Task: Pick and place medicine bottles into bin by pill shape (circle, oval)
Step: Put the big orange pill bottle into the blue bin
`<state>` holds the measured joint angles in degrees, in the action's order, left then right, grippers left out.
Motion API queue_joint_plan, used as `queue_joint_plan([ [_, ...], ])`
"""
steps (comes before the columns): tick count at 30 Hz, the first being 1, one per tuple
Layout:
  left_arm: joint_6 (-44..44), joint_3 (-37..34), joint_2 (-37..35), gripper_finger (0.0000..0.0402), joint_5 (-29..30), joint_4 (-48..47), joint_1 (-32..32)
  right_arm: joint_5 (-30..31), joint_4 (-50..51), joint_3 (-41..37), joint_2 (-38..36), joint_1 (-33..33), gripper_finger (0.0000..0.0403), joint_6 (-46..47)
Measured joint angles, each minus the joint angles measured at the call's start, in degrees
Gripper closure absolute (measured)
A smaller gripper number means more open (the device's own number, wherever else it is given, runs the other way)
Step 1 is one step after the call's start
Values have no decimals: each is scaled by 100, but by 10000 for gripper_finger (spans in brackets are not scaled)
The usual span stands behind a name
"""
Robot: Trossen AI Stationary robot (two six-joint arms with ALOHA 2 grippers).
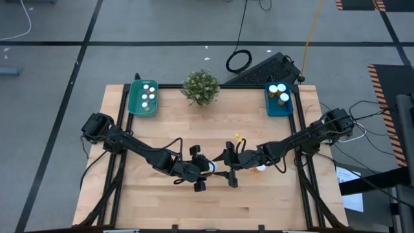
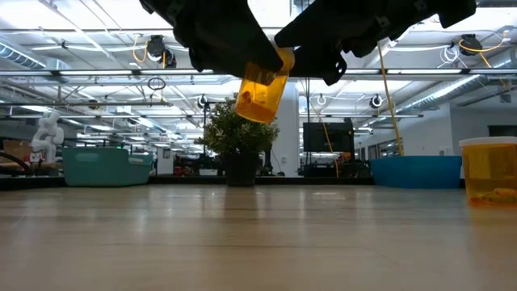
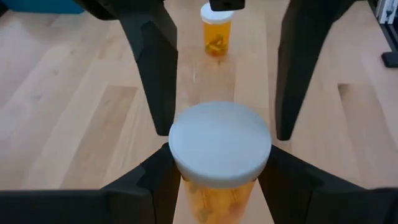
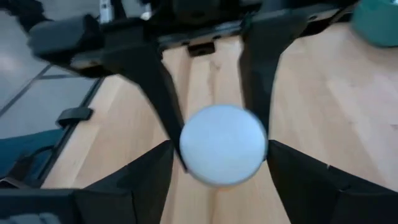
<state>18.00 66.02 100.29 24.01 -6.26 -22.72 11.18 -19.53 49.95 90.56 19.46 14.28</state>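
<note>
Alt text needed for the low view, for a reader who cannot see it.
An orange medicine bottle hangs tilted in the air, gripped from above by dark robot arms. Another orange bottle stands on the wooden table at right; a teal bin, potted plant and blue bin lie behind.

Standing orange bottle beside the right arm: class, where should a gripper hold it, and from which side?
Probably the bottle is best held by its round orange body just under the white cap, coming straight down from above. It stands upright and alone on the table, so a grasp can straddle the cap and close on opposite sides.
</note>
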Motion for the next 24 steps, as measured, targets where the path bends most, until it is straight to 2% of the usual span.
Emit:
queue_joint_plan([
  [7,17,0,0,211,-22,44,-2,-109,9,0,2,0,191,-19],
  [16,-4,0,0,211,-25,120,0,-89,11,0,0,4,186,-197],
  [24,-61,-1,0,211,-60,169,9,-96,23,-2,-4,4,212,-212],
])
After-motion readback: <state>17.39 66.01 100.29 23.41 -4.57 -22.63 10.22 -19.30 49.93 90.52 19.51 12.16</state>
